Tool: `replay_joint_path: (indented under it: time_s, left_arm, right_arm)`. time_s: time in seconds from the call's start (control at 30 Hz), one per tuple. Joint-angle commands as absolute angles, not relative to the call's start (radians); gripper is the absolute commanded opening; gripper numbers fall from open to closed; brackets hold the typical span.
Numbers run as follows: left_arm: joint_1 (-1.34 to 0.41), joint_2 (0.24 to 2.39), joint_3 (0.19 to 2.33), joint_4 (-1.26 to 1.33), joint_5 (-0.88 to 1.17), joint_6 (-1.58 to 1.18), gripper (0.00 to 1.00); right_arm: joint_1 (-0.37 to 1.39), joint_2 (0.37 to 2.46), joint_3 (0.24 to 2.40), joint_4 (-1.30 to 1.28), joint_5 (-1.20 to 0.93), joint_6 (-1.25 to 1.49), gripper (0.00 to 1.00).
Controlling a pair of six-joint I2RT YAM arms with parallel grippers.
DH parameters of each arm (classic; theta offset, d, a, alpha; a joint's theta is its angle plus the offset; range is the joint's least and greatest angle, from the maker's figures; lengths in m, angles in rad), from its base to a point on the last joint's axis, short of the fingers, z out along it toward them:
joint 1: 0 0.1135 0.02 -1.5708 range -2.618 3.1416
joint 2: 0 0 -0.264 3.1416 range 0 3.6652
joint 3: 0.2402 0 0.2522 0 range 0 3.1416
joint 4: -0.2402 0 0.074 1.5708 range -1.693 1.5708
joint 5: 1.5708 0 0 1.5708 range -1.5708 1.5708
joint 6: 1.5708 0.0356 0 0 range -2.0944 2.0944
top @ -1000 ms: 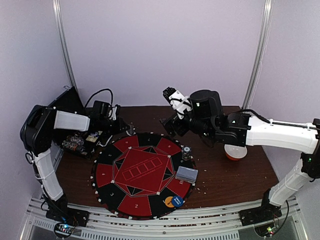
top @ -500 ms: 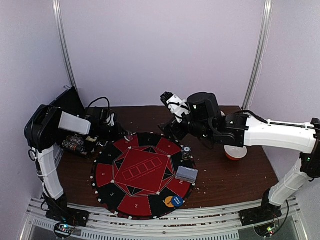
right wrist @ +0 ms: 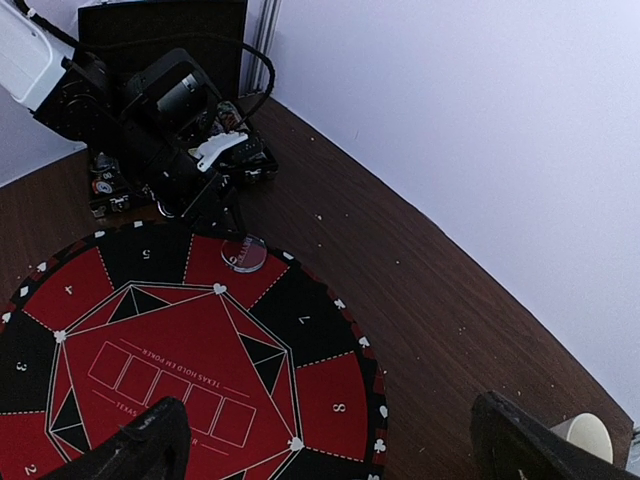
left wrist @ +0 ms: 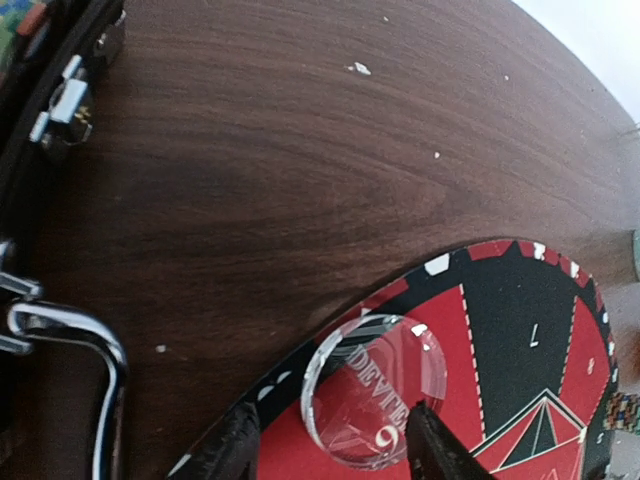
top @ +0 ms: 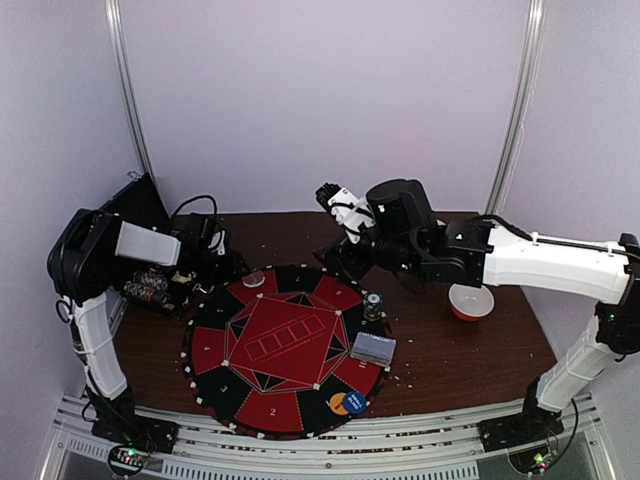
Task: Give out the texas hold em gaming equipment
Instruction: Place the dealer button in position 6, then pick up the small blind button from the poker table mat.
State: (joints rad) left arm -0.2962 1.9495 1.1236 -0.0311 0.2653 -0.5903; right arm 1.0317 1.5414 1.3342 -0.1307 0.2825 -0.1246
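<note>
At the left of the top view, the left gripper point(left wrist: 330, 440) is seen low over the upper-left rim of the round mat point(top: 285, 400), its jaws parted and nothing gripped. The clear button point(left wrist: 375, 400) lies flat on a red segment just inside that rim, between the fingers point(left wrist: 235, 450); the farther finger appears to overlap its edge, though contact cannot be confirmed. If the gripper were drawn back without being lifted, the button could be dragged off the mat onto the bare wood.

Toward the lower right of the mat, the card deck point(top: 373, 348) is found, with the blue chip point(top: 356, 404) and orange chip point(top: 338, 403) below it and a small dark cylinder point(top: 373, 303) just above. The cylinder could be knocked during a reach for the deck.

The right gripper point(right wrist: 330, 450) is held fully spread and empty above the mat's upper right. Because both arms crowd that upper edge, a collision could be caused. The bowl point(top: 470, 300) sits at the far right.
</note>
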Motion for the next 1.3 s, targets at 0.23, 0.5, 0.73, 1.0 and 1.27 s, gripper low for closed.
replay_joint_path:
  time_s: [0.23,0.5,0.73,1.0,1.27]
  left_arm:
    - [-0.345,1.691,1.120,-0.089,0.166,-0.408,0.66]
    - [-0.363,1.548,1.044,-0.121,0.158,-0.388,0.68]
    - [-0.371,1.505,1.000,-0.121,0.169,-0.393,0.68]
    - [-0.371,1.483,0.971,-0.121,0.164,-0.390,0.68]
    - [-0.371,1.494,0.980,-0.121,0.164,-0.382,0.68]
  right_arm:
    - [1.124,1.668,1.497,-0.651,0.022,0.146,0.89]
    - [1.232,1.700,1.300,-0.715,-0.091,0.358,0.91]
    - [1.258,1.797,1.230,-0.670,-0.044,0.381,0.98]
    - [1.261,1.870,1.221,-0.668,-0.053,0.355,0.79]
    - [1.270,1.877,1.202,-0.677,-0.079,0.354,0.66]
